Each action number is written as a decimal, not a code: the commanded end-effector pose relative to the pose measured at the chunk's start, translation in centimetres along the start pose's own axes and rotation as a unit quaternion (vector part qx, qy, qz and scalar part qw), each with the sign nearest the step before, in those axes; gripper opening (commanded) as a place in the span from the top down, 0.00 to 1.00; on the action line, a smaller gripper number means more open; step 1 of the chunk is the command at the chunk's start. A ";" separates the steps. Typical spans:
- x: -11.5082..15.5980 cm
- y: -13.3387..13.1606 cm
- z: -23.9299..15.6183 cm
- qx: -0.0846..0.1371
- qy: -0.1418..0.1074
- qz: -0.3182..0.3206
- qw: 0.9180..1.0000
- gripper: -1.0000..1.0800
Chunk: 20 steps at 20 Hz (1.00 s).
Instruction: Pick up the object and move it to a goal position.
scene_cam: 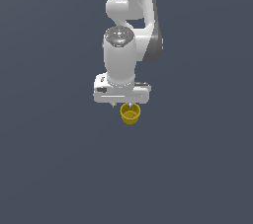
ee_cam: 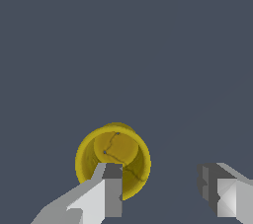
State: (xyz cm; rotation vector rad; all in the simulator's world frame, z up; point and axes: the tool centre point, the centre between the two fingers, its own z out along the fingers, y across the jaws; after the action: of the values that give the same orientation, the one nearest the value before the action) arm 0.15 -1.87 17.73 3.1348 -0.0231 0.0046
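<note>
One small yellow tapered cup (scene_cam: 130, 114) with a flared rim stands upright on the plain dark grey-blue floor (scene_cam: 49, 168), at about five o'clock from the white arm's wrist block (scene_cam: 122, 92) in the exterior view. Nothing else lies near it. The white gripper (ee_cam: 160, 188) hangs over it with its jaws spread wide apart; one finger (ee_cam: 109, 191) overlaps the cup's near rim, the other finger (ee_cam: 222, 193) stands well clear beside it. Whether that finger touches the rim cannot be told. The exterior view shows the fingertips only as small tips below the wrist block.
</note>
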 end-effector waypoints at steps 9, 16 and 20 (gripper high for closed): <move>-0.5 -0.1 0.8 0.003 0.004 0.035 0.999 0.38; -1.6 -0.4 2.3 0.008 0.011 0.104 0.994 0.38; -2.6 -0.5 3.4 0.013 0.016 0.160 0.987 0.38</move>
State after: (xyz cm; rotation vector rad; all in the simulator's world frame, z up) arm -2.03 -1.42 14.76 3.1227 -0.4604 0.0499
